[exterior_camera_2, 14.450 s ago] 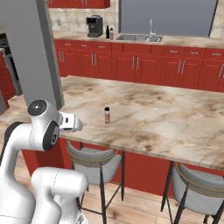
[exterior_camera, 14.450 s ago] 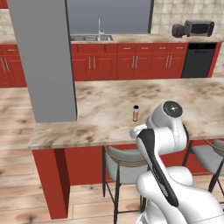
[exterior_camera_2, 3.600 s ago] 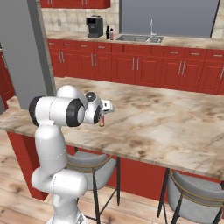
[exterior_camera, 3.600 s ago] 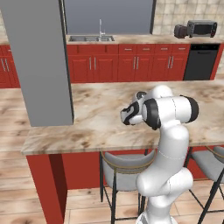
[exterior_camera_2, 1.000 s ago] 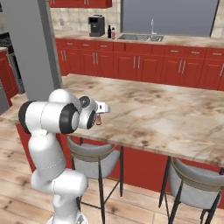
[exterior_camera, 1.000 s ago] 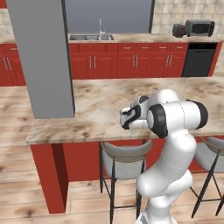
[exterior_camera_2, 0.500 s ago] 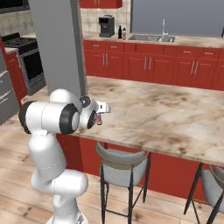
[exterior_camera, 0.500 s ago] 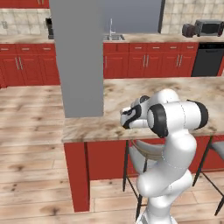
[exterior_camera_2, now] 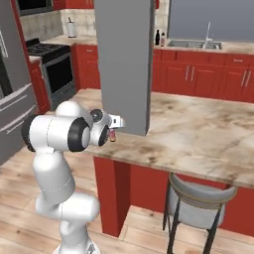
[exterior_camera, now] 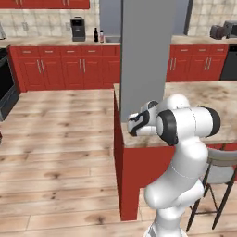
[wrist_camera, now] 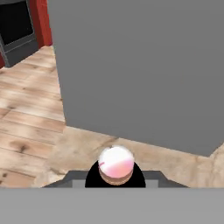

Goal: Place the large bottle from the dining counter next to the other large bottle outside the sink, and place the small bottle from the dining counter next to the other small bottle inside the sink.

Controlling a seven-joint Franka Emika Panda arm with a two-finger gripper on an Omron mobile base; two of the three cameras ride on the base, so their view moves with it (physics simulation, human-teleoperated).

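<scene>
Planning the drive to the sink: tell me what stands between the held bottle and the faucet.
In the right base view, the grey pillar rises from the dining counter between the small bottle in the gripper and the faucet.

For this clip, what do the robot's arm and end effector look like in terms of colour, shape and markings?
The glossy white arm is built of rounded, bulbous segments with dark grey bands at its joints, rising from a white pedestal. A round black cap sits on the wrist. The end effector is a small white block with short dark finger tips. No cables or printed markings are visible.
</scene>
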